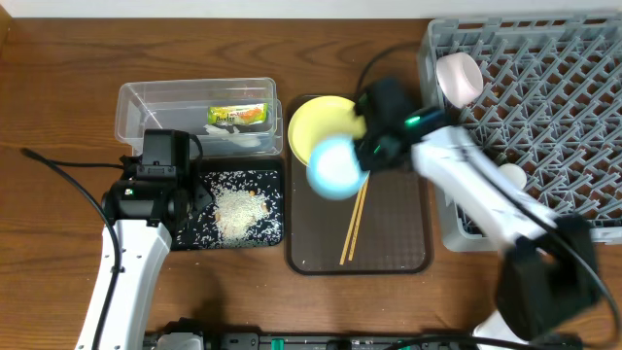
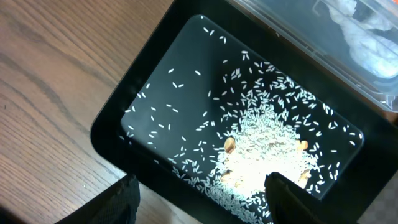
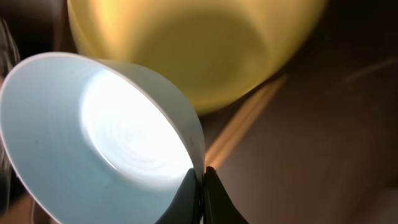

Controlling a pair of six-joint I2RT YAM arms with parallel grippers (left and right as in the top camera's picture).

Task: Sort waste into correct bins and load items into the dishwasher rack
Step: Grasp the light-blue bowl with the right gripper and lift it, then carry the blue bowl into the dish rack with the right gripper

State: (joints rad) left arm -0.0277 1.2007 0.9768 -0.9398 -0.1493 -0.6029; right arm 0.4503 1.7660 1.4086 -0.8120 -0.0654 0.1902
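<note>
Right tool [image 3: 202, 182] clenched on the rim of the light blue bowl [image 1: 335, 167], held above the brown tray [image 1: 389, 248] near the yellow plate [image 1: 319, 124] and chopsticks [image 1: 355, 224]. Likely loading; next, carry right of that tray into the dishwasher rack [image 1: 544, 87], beside pink-white bowl [image 1: 459, 76] and white cup [image 1: 512, 175]. Left of the tray: left tool [image 2: 202, 205] released over the black tray [image 2: 155, 62] of rice [image 1: 236, 209]; snack wrapper [image 1: 238, 115] in the clear tub [image 1: 146, 102].
</note>
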